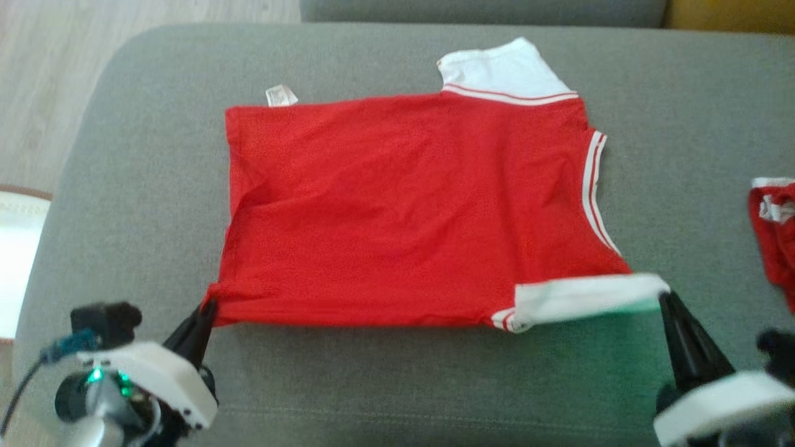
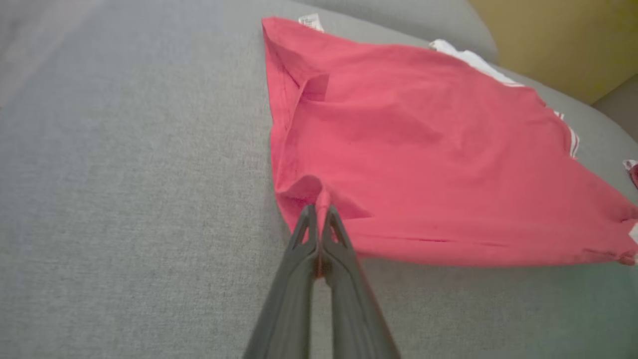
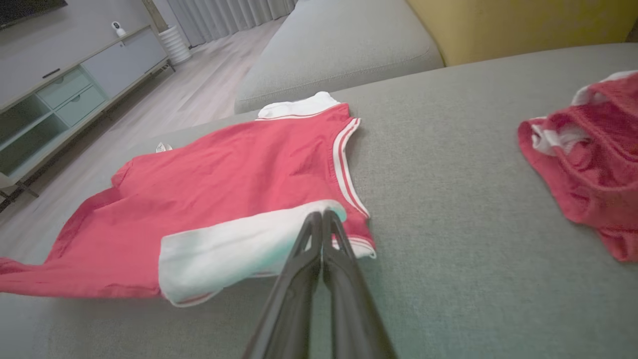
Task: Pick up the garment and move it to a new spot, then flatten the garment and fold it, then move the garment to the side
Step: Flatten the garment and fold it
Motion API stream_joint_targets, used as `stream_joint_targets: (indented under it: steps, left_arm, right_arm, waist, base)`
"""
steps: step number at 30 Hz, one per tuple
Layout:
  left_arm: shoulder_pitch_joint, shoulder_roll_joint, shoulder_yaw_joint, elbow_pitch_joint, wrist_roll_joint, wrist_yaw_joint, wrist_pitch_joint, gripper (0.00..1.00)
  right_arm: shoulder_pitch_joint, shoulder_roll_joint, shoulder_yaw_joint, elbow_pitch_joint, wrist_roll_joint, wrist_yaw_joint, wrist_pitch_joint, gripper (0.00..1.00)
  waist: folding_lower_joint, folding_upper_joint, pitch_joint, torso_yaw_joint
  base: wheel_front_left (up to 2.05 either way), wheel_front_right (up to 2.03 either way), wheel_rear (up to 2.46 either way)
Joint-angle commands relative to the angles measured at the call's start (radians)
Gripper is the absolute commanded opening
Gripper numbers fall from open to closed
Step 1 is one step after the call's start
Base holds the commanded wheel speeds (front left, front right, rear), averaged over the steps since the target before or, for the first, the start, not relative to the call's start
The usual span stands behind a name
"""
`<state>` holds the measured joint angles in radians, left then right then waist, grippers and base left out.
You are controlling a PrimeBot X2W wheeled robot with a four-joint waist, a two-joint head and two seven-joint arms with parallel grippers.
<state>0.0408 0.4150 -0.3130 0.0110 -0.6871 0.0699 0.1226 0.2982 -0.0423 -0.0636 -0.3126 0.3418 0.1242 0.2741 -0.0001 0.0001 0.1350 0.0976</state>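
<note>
**Entry: red shirt [image 1: 404, 211], white sleeves**

- Lay spread on the grey sofa cushion [image 1: 372, 391], straight ahead of both pincers.
- Pointed its hem end toward the left pincer [image 1: 208, 308] and its neck end toward the right pincer [image 1: 664, 299].
- Looked mostly flat, with a few creases just ahead of the left pincer.

**Left pincer**
- Was shut tight on a pinch of the red hem corner, and puckered the cloth just past the fingertips.
- Sat low over the cushion, fingers pointing forward and leaning in toward the shirt.

**Right pincer**
- Was shut too, tips at the end of the near white sleeve [image 1: 584, 297].
- Appeared to grip the sleeve's edge, with the exact hold hidden behind the tips.
- Sat low, fingers raked forward and leaning toward the left pincer.

**Near edge of the shirt**
- Ran between the two pincers.
- Seemed raised slightly off the cushion, with shadow under it.

**Step, as judged**
- Flattening about done, the fold about to begin.
- Next move probably called for opening both pincers and releasing the near edge.

**Also noted**
- Far white sleeve [image 1: 497, 65], well ahead of the right pincer.
- Label [image 1: 281, 95], at the far corner ahead of the left pincer.
- Second red garment [image 1: 773, 236], heaped to the outer side of the right pincer, well apart from the shirt.
</note>
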Motion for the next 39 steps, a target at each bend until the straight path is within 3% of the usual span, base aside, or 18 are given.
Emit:
stream_joint_targets:
  steps: [1,11,25,26,27,28,30,34,39]
  left_arm:
    - [-0.078,0.038,0.043,-0.017,-0.009,-0.005,0.011,0.0]
    - [-0.274,0.019,0.039,0.157,-0.116,-0.084,0.131,0.0]
    - [-0.469,-0.046,0.008,0.435,-0.111,-0.17,0.018,0.0]
    - [-0.474,-0.052,0.005,0.45,-0.113,-0.174,0.007,0.34]
    - [-0.478,-0.058,0.003,0.464,-0.113,-0.177,-0.007,0.93]
    - [-0.481,-0.062,0.0,0.476,-0.11,-0.179,-0.023,1.0]
    - [-0.481,-0.072,-0.001,0.489,-0.102,-0.183,-0.071,1.0]
    - [-0.465,-0.083,0.006,0.491,-0.068,-0.169,-0.181,1.0]
    - [-0.415,-0.101,0.022,0.435,0.017,-0.095,-0.352,1.0]
  right_arm:
    - [-0.073,-0.025,0.027,-0.02,-0.005,0.007,0.004,0.0]
    - [-0.372,-0.142,0.094,0.237,0.017,0.007,-0.023,0.0]
    - [-0.638,-0.194,0.196,0.532,0.027,0.007,-0.199,0.0]
    - [-0.647,-0.193,0.201,0.55,0.027,0.007,-0.21,0.0]
    - [-0.654,-0.191,0.207,0.566,0.027,0.007,-0.22,0.0]
    - [-0.659,-0.19,0.213,0.581,0.028,0.007,-0.229,0.24]
    - [-0.666,-0.188,0.224,0.598,0.026,0.007,-0.252,1.0]
    - [-0.658,-0.186,0.221,0.599,-0.005,0.007,-0.311,1.0]
    - [-0.597,-0.153,0.177,0.543,-0.129,0.007,-0.394,1.0]
  waist:
    - [0.0001,-0.0001,0.023,0.005]
    - [0.0001,-0.0001,0.116,0.029]
    - [0.0001,-0.0001,0.197,0.03]
    - [0.0001,-0.0001,0.2,0.031]
    - [0.0001,-0.0001,0.202,0.033]
    - [0.0001,-0.0001,0.203,0.034]
    - [0.0001,-0.0001,0.203,0.037]
    - [0.0001,-0.0001,0.197,0.039]
    - [0.0001,-0.0001,0.172,0.048]
  base:
    - [0.0,0.0,0.0]
    - [0.0,0.0,0.0]
    - [0.0,0.0,0.0]
    - [0.0,0.0,0.0]
    - [0.0,0.0,0.0]
    - [0.0,0.0,0.0]
    - [0.0,0.0,0.0]
    - [0.0,0.0,0.0]
    - [0.0,0.0,0.0]
